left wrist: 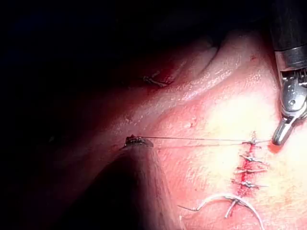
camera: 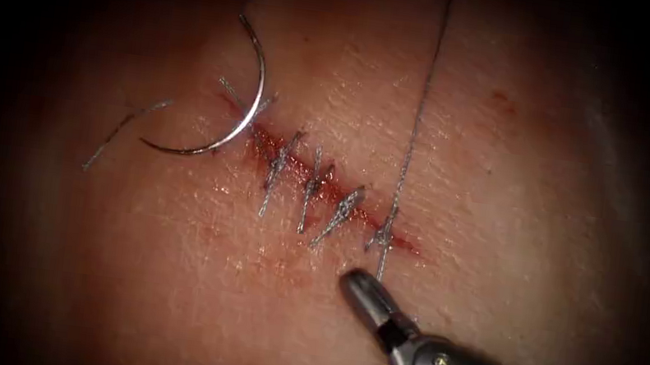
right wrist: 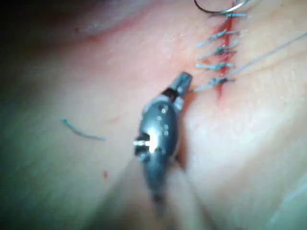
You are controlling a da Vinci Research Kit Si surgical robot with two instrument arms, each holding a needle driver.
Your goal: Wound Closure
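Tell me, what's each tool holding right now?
Right tool shut, near the last stitch. Left tool holds taut thread. Needle lies free on the tissue.

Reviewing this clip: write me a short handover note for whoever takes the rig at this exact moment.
Right tool: jaws shut, tip just below the rightmost stitch, near the short thread end there; whether it grips that end cannot be told.
Left tool: tip at the far end of the taut thread; grip unclear.
Needle: lying free on the tissue across the left end of the cut, held by neither tool, not in the tissue.
Done: several stitches cross the cut, tails showing; the taut thread rises from the rightmost one.
A loose cut thread end lies left of the needle.
Left: the long thread is uncut.
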